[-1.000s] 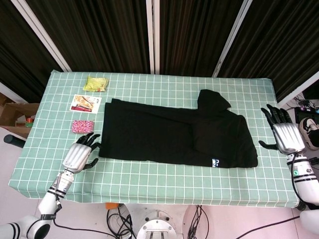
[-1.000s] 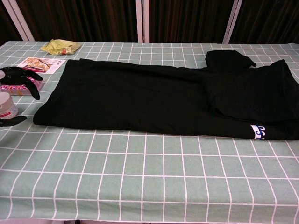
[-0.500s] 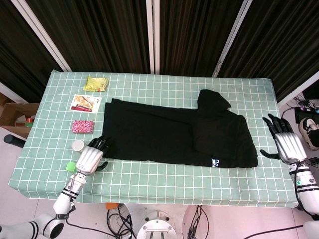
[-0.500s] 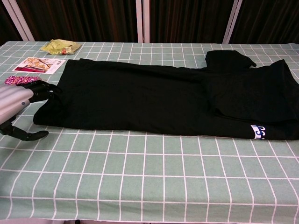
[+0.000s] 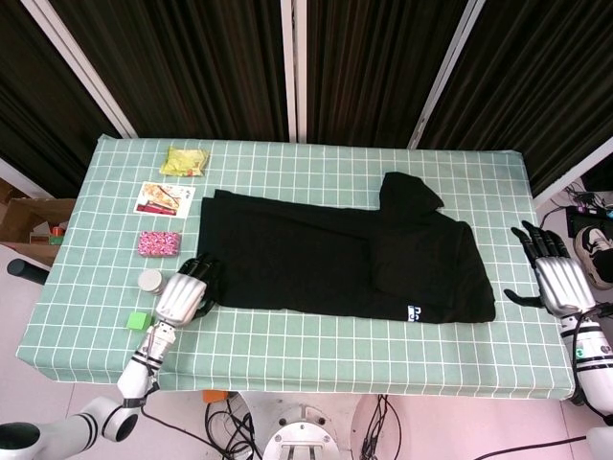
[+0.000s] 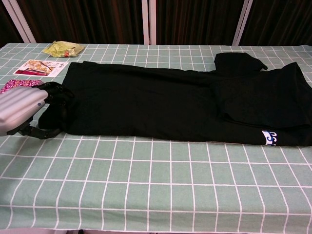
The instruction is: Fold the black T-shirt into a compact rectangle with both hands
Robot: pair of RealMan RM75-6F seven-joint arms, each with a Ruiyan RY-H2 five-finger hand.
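**A:** Where does the black T-shirt (image 5: 335,259) lie?

**B:** Flat across the middle of the bench (image 5: 306,350), partly folded, one sleeve pointing toward the top of the frame. Its lower hem runs well inside the bench's near edge, leaving a wide strip of bare checked cloth below it.

**A:** And the hands?

**B:** The left hand (image 5: 184,292) is at the shirt's lower-left corner, fingers (image 6: 57,92) curled onto the fabric edge; whether they actually pinch it, I cannot tell. The right hand (image 5: 557,280) hovers at the right edge of the bench, fingers spread, holding nothing, well apart from the shirt.

**A:** Any clutter?

**B:** At left: a yellow packet (image 5: 184,160), a printed card (image 5: 164,199), a pink packet (image 5: 158,242), a white cap (image 5: 149,280) and a green cube (image 5: 139,320).

**A:** Writing?

**B:** A white label (image 6: 271,138) near the shirt's lower-right corner; too small to read.
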